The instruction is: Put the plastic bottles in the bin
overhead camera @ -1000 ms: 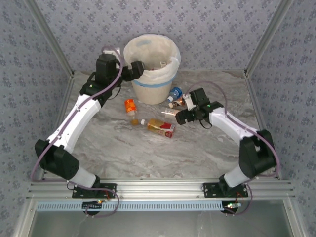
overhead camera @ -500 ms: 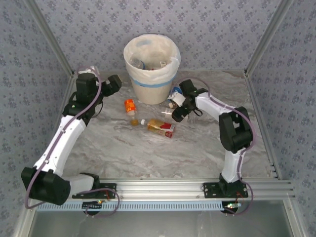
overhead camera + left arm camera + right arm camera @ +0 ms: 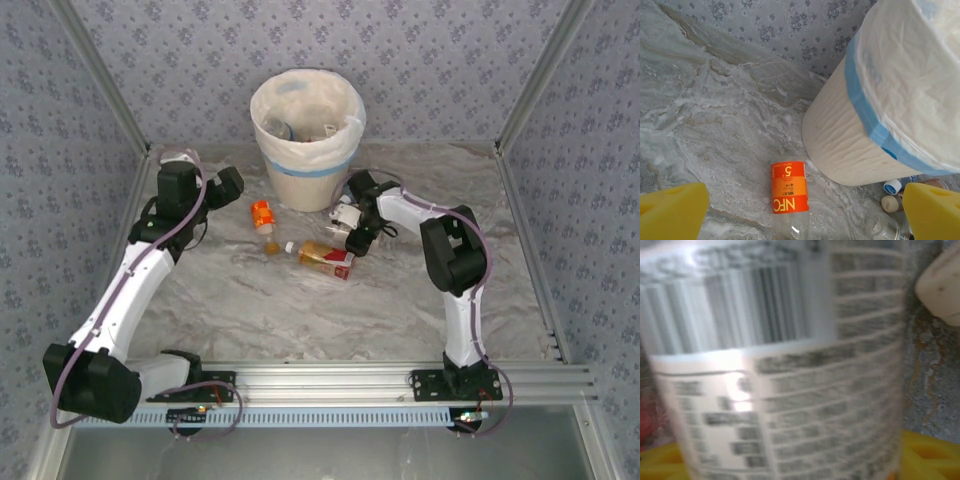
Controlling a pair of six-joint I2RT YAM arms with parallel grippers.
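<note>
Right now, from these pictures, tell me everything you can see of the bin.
The bin is a round, cream-white bucket, wider at the top, with a light blue band around it. A thin white plastic liner folds over its rim. It stands upright on the marbled table near the back wall. Some bottles lie inside; an orange-labelled bottle lies on the table close to its base.

left arm (image 3: 128, 285): white shells, black joints
right arm (image 3: 462, 322): same white and black
cables (image 3: 487, 255): lilac, looped along both arms
left claw (image 3: 802, 210): yellow foam pads (image 3: 672, 210)
</note>
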